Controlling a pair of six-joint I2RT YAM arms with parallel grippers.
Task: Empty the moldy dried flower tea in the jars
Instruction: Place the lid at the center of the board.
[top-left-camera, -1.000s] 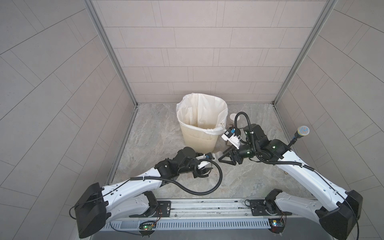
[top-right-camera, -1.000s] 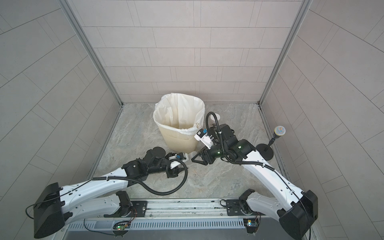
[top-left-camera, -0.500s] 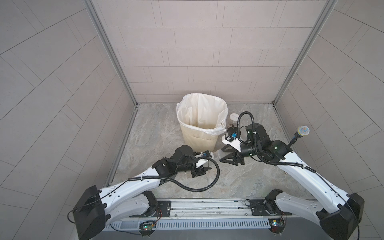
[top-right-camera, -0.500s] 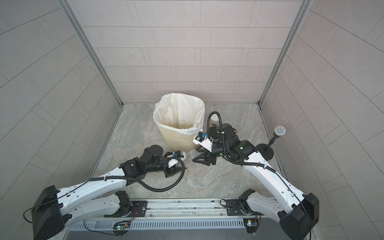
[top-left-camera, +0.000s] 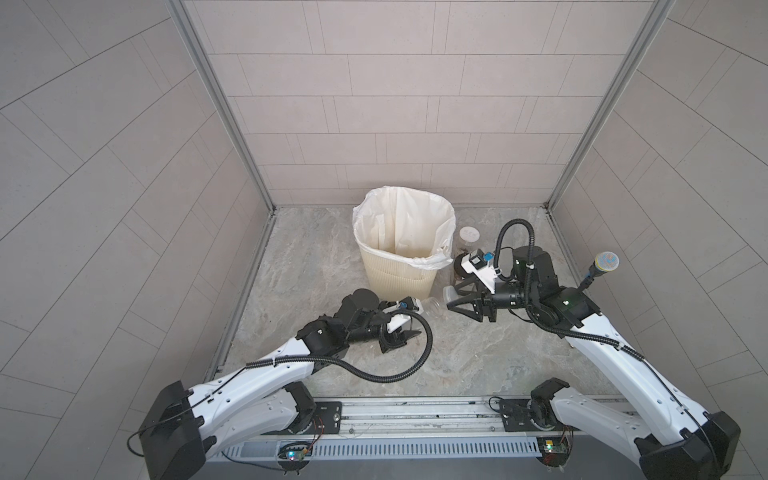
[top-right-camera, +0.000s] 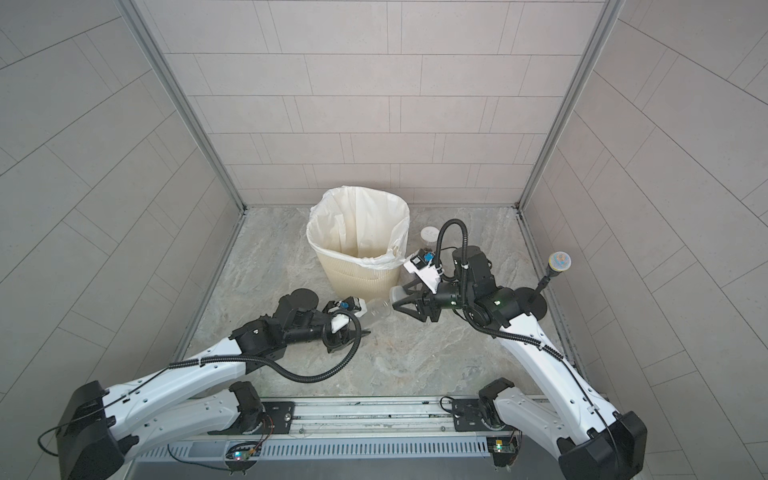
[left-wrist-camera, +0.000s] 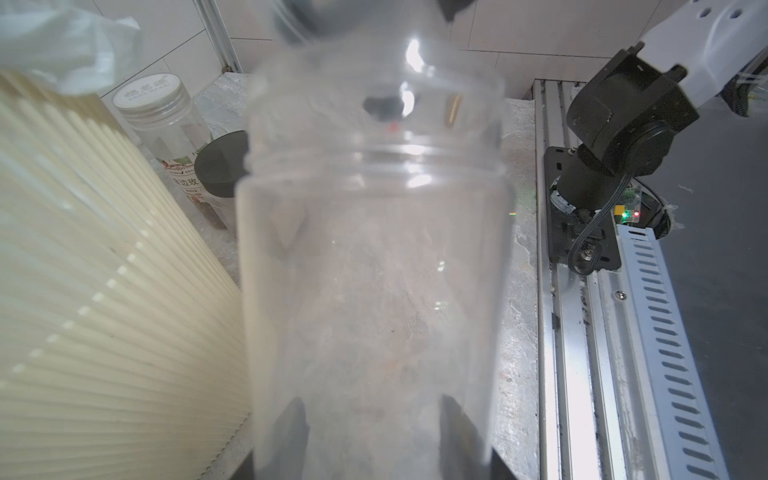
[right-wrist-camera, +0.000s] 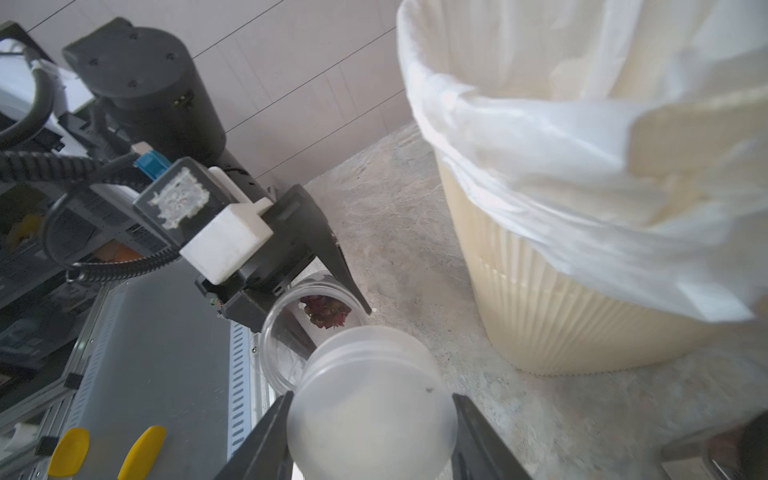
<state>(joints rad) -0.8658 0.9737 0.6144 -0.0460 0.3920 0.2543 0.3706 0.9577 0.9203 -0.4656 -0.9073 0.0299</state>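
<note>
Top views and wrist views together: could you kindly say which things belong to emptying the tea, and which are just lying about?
Job: open clear jar in left gripper, tea bits inside, frosted lid in right gripper, white-lidded jar, black-lidded jar, lined bin.
Lying about: ball-topped stand.

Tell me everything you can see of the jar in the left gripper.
The jar is a clear, plastic-looking cylinder with a threaded neck. It is open, and a frosted lid is held in the right gripper just before its mouth. The left gripper is shut on its base end, one finger on each side. It holds the jar tipped roughly on its side in front of the bin. A small clump of reddish dried tea sits inside; the rest looks empty.
</note>
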